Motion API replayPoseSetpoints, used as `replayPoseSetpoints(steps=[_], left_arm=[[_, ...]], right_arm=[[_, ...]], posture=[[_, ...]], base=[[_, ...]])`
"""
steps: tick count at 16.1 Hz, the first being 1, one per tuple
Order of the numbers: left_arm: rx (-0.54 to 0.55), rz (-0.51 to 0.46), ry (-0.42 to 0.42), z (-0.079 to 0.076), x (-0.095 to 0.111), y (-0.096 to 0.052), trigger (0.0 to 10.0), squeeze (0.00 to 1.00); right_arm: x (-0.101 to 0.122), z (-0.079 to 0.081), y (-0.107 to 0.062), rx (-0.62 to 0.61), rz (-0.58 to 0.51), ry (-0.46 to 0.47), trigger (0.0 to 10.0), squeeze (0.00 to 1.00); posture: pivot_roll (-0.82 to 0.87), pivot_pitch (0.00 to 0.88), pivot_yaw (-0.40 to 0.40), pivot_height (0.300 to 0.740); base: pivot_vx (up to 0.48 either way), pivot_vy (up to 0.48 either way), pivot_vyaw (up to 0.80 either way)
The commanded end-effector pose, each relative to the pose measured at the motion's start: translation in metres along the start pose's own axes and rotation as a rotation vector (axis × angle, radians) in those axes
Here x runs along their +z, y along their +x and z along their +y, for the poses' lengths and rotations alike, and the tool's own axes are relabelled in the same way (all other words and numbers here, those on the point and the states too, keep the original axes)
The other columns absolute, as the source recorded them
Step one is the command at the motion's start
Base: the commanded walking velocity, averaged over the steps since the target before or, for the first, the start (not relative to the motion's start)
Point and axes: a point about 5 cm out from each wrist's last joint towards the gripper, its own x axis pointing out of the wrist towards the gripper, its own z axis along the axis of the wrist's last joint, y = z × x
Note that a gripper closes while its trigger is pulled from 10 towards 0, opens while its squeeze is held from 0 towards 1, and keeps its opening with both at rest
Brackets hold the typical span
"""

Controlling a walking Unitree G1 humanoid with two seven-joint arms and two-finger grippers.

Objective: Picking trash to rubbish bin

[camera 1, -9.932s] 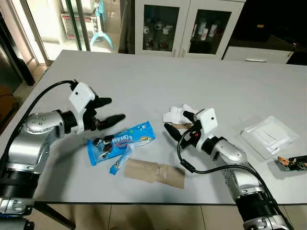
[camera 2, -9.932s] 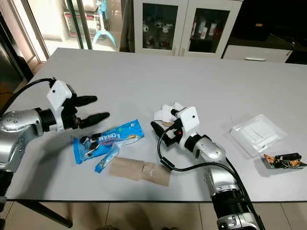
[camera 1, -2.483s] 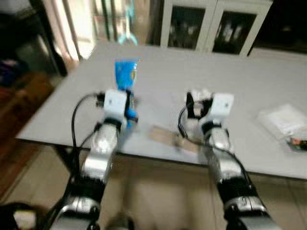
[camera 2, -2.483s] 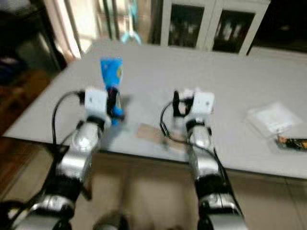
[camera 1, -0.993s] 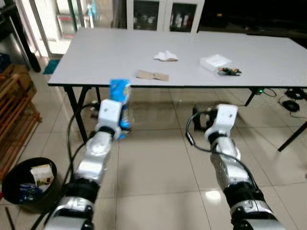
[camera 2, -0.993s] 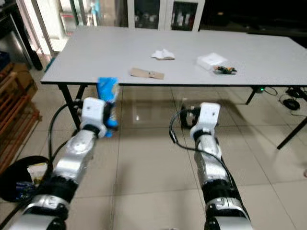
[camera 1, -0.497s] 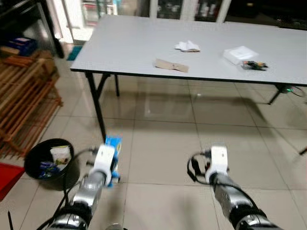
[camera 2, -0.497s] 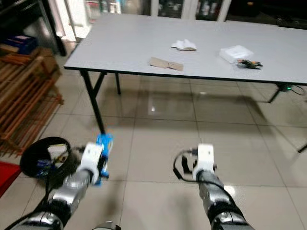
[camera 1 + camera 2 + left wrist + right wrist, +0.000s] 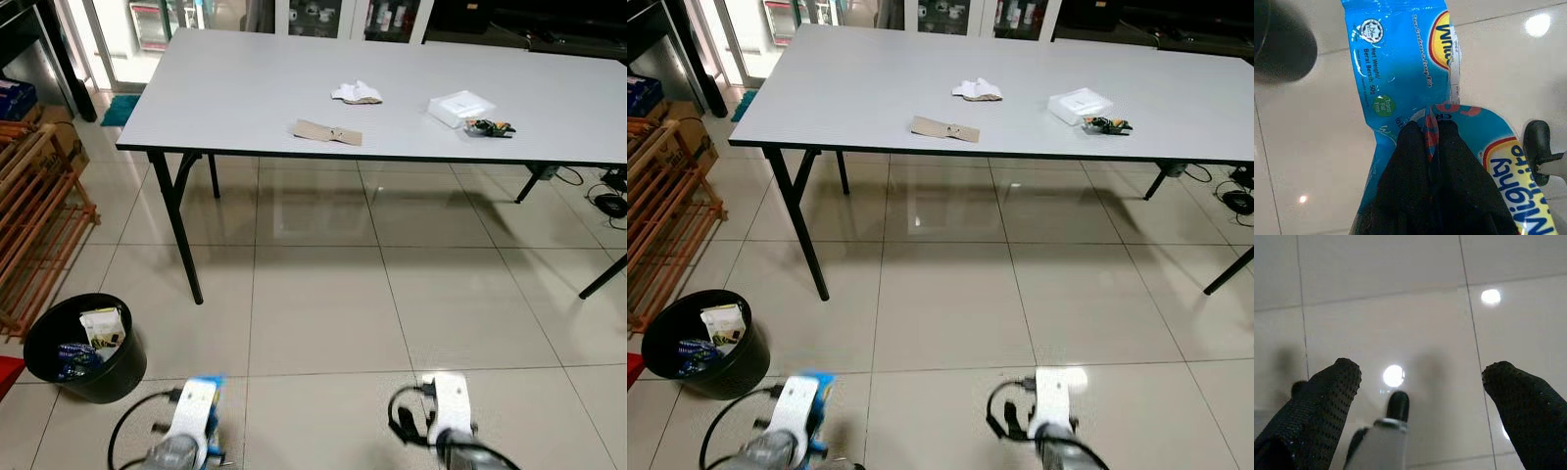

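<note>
Left gripper [image 9: 1430, 134] low over the floor tiles, fingers pinched tight on a blue wrapper [image 9: 1400, 63]. Bin [image 9: 83, 348] stands just ahead to the left, some rubbish already inside; wrapper not yet dropped. Right gripper [image 9: 1420, 382] empty, fingers spread wide. Left on the tabletop [image 9: 245, 88]: brown cardboard strip [image 9: 327, 132], crumpled tissue [image 9: 356, 93], clear packet [image 9: 460, 106], small wrapper [image 9: 488, 127]. Task looks early on, with one item in transit.
</note>
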Motion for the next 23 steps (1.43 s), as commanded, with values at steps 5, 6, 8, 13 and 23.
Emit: replayPoseSetpoints(steps=[5,6,8,13,23], left_arm=[[0.031,-0.010,-0.012,0.004,0.007,0.001,10.0,0.00],[0.031,-0.014,-0.011,0.003,0.008,0.001,10.0,0.00],[0.031,-0.014,-0.009,0.003,0.008,0.001,10.0,0.00],[0.037,-0.012,-0.008,0.004,0.006,0.001,10.0,0.00],[0.040,-0.016,0.014,0.008,0.007,0.000,10.0,0.00]], right_arm=[[-0.001,0.000,0.000,-0.011,0.006,-0.001,10.0,0.00],[0.001,0.001,0.000,-0.012,-0.001,0.005,10.0,0.00],[0.003,0.003,0.001,-0.005,-0.013,0.014,10.0,0.00],[0.004,0.006,0.001,0.004,-0.026,0.025,10.0,0.00],[0.001,0.011,0.001,0.018,-0.031,0.040,10.0,0.00]], posture=[[-0.02,0.067,-0.085,0.740],[-0.02,0.067,-0.083,0.740],[-0.02,0.064,-0.083,0.740],[-0.01,0.056,-0.081,0.740],[-0.01,0.040,-0.065,0.740]], base=[[0.000,0.144,0.00],[0.000,0.386,0.00],[0.000,0.386,0.00],[0.000,0.393,0.00],[0.000,0.408,0.00]])
